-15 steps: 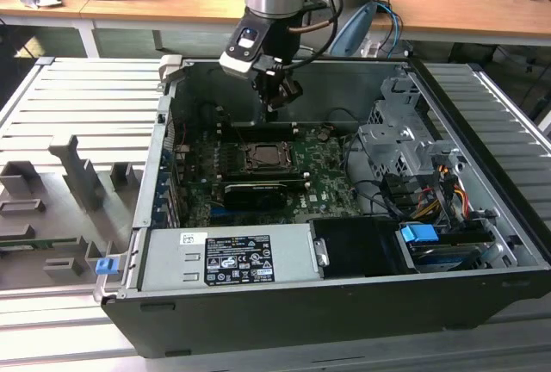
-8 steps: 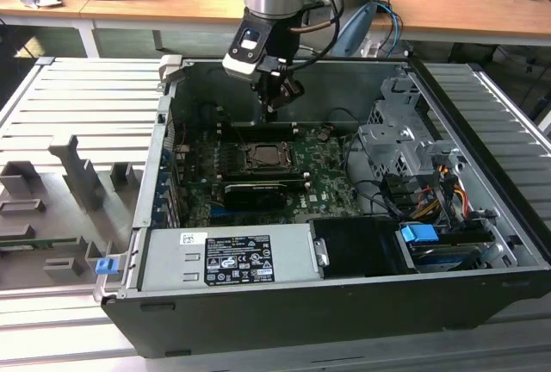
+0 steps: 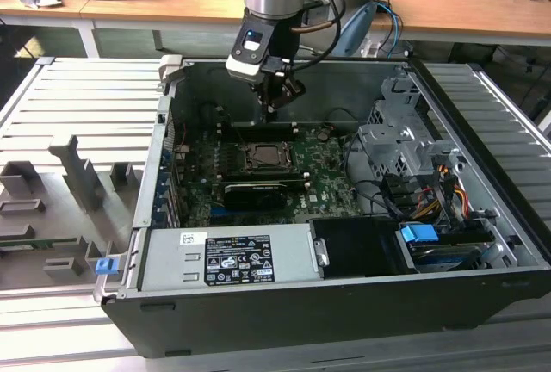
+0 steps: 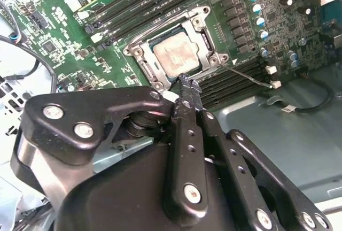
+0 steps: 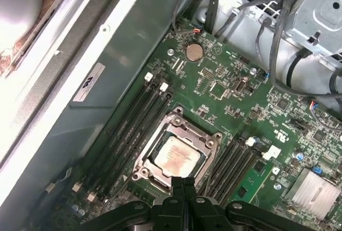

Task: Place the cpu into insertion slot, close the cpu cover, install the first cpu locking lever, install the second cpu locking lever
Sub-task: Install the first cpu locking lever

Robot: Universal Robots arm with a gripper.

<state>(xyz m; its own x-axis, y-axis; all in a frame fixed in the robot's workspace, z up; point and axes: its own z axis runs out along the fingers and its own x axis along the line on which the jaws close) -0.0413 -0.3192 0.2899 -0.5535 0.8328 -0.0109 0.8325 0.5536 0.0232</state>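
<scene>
Arm: you're reaching down into the open computer case, with the wrist hanging over the green board.
Gripper: your gripper is hovering at the socket's edge. In both wrist views its tip is showing just beside the frame.
Grip: the fingers are pressing flat against each other, and you're carrying nothing between them.
Contact: whether the tips are touching the frame, I cannot tell.
Cpu: the cpu is sitting flat in the insertion slot, with its dull silver top facing up.
Cover: the cpu cover is lying down around the chip, and its square opening is framing the metal top.
Lever: in the second wrist view, a thin metal lever is angling out from the socket's corner and crossing the memory slots.
Surroundings: the grey labelled box is sitting at the case's near wall in the exterior view, well apart from your gripper.
</scene>
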